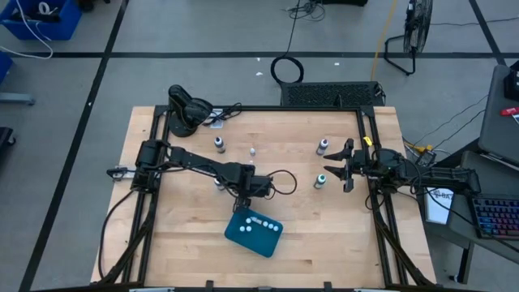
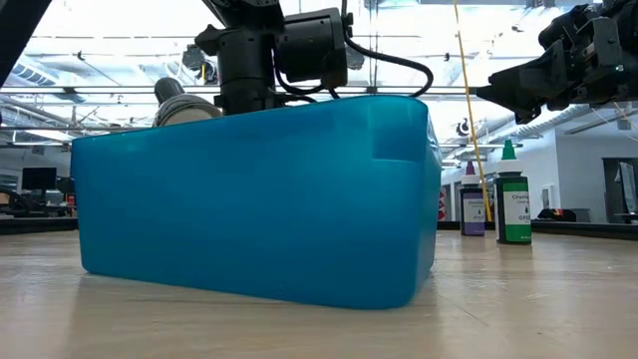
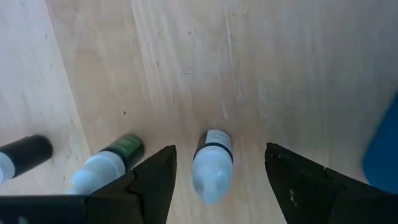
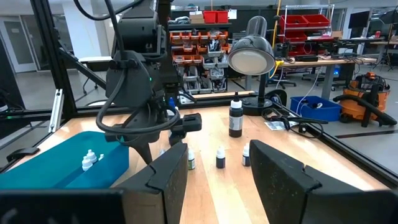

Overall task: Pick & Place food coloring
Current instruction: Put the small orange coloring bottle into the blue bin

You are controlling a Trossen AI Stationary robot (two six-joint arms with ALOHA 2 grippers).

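Small food coloring bottles stand upright on the wooden table. My left gripper [image 1: 242, 193] points down, open, just behind the teal tray [image 1: 243, 239]; its fingers stand on either side of a tiny white-capped bottle [image 3: 211, 163] without touching it. A green-labelled bottle [image 3: 111, 160] and a dark one [image 3: 25, 152] stand beside it. Several tiny white bottles [image 1: 263, 223] lie in the tray. My right gripper [image 1: 331, 166] hovers open near the table's right side, between a green bottle [image 1: 321, 180] and a purple one [image 1: 323, 146].
A taller dark bottle [image 1: 219, 144] and a tiny one [image 1: 253, 152] stand toward the far edge. A black lamp [image 1: 186, 109] sits at the far left corner. In the low view the tray [image 2: 249, 199] fills the foreground, hiding the left gripper's fingers. A black frame rims the table.
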